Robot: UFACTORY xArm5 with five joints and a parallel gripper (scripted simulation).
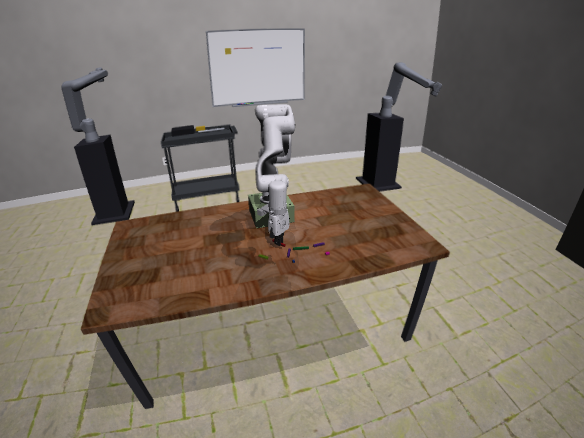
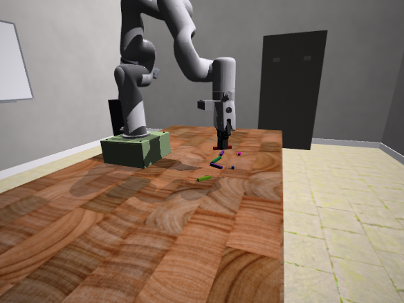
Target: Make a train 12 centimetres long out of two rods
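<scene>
My gripper (image 1: 278, 243) points straight down and is shut on a red rod (image 1: 282, 245), held level at or just above the table top; whether it touches I cannot tell. In the exterior view the red rod (image 2: 218, 148) sticks out on both sides of the gripper's fingers (image 2: 221, 144). A lime rod (image 1: 264, 257) lies to the left in front; it also shows in the exterior view (image 2: 204, 178). A green rod (image 1: 300, 248) lies just right of the gripper. Two purple rods (image 1: 318, 245) (image 1: 289, 252) lie close by.
A small blue rod (image 1: 293, 260) and a small magenta rod (image 1: 327, 253) lie near the group. The arm's green base block (image 1: 260, 209) stands behind the gripper. Two black pedestals with camera arms and a cart stand beyond the table.
</scene>
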